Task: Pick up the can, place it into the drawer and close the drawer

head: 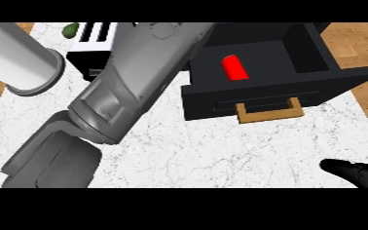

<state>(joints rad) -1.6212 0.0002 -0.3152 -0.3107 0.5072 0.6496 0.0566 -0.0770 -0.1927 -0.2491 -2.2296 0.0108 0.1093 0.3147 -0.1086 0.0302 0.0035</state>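
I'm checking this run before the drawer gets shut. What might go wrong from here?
1. The red can lies on its side in the open drawer; a quick push may roll it around.
2. The left forearm crosses the view and hides its robot hand, so contact near the drawer's left edge is hard to judge.
3. The right robot hand sits far from the handle, at the lower right corner.
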